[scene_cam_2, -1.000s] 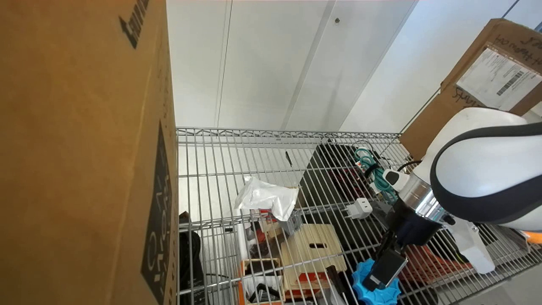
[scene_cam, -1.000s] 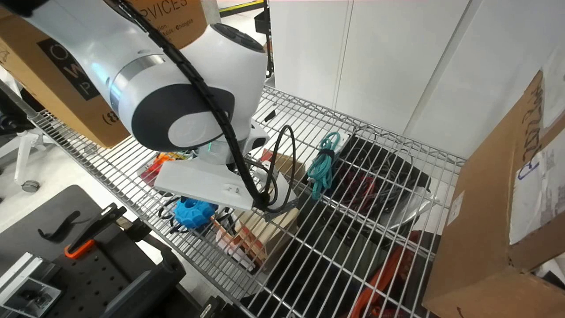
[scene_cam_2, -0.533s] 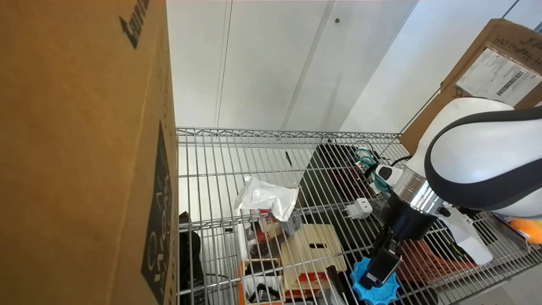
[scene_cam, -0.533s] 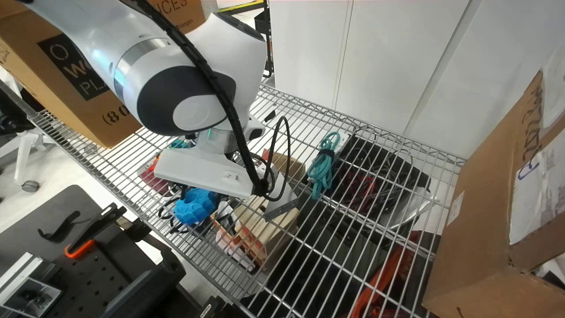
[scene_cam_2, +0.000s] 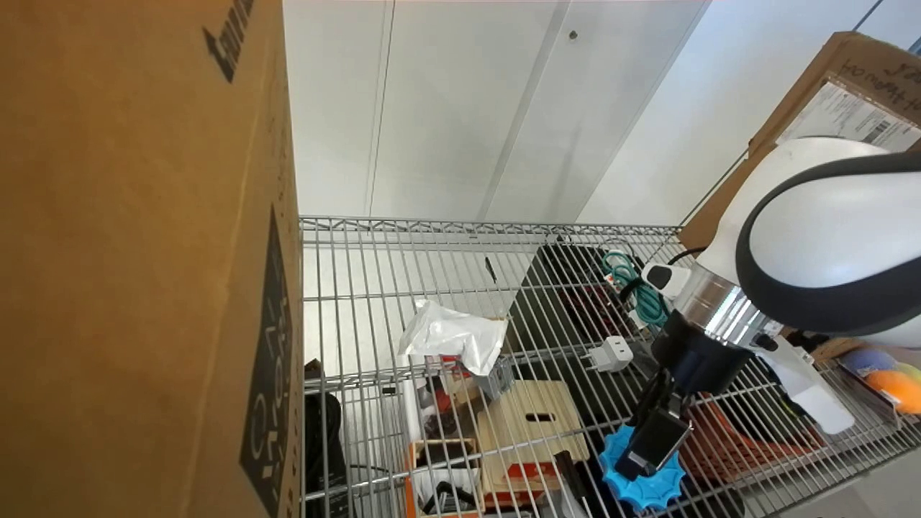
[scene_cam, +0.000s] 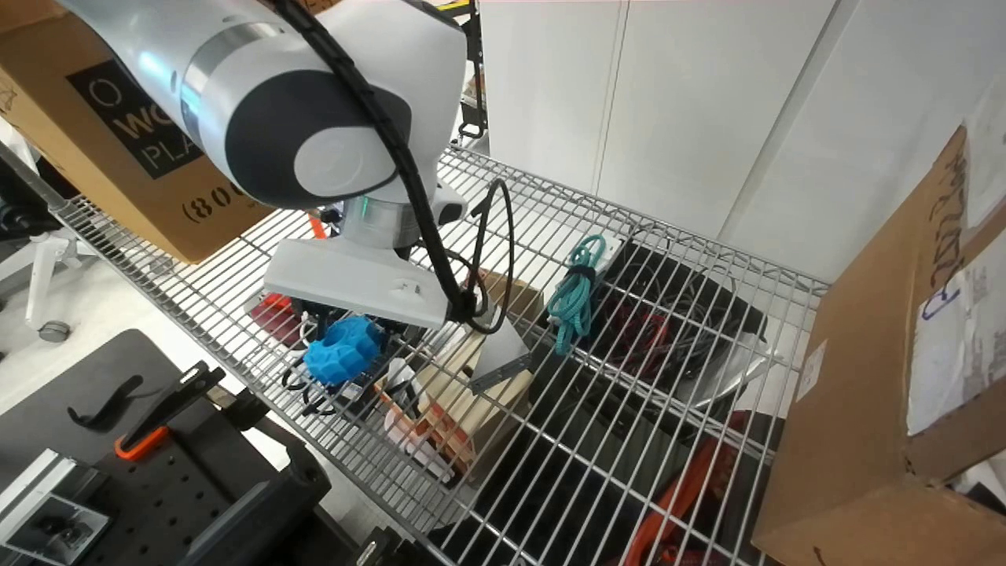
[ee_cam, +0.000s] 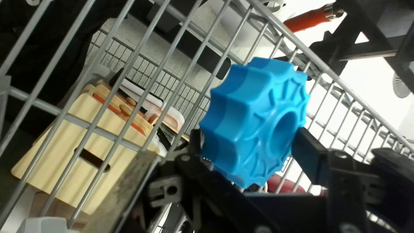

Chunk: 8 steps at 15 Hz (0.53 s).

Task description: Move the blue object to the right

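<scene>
Jaws clamped on the blue object (ee_cam: pixel 249 123), 1 jaw each side, w/ both above the wire desk (scene_cam_2: pixel 489 226). Nr it, thru the desk, a slotted wooden piece (scene_cam_2: pixel 518 426) shows from below; on top, in an ext. view, sit a white adapter (scene_cam_2: pixel 613 354) & farther off a white bag (scene_cam_2: pixel 455 333). Cardboard boxes (scene_cam: pixel 849 369) stand at both ends.

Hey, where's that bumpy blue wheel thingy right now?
In the wrist view, the blue wheel is just right of centre, held by the gripper over the wire shelf, with the slotted wooden piece under the shelf, off to its left.
</scene>
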Tool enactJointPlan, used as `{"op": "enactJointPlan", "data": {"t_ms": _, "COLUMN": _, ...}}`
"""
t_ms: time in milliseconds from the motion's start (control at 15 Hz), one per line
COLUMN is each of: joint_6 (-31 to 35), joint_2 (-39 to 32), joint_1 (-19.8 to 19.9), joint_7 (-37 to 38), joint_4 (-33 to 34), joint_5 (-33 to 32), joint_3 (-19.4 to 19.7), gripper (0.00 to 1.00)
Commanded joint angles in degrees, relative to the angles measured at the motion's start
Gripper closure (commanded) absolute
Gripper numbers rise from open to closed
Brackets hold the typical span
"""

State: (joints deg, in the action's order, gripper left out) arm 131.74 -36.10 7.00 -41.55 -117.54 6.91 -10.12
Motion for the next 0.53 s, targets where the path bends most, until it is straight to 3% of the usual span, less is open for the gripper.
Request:
{"op": "enactJointPlan", "data": {"t_ms": 0, "joint_6": -3.48, "joint_2": 6.12, "joint_1": -0.33, "joint_7": 0.97, "joint_4": -2.14, "joint_5": -0.48, "joint_3": -0.01, "gripper": 0.55}}
{"op": "enactJointPlan", "data": {"t_ms": 467, "joint_6": -4.23, "joint_2": 10.63, "joint_1": -0.71, "joint_7": 6.34, "joint_4": -1.66, "joint_5": -3.25, "joint_3": 4.50, "gripper": 0.55}}
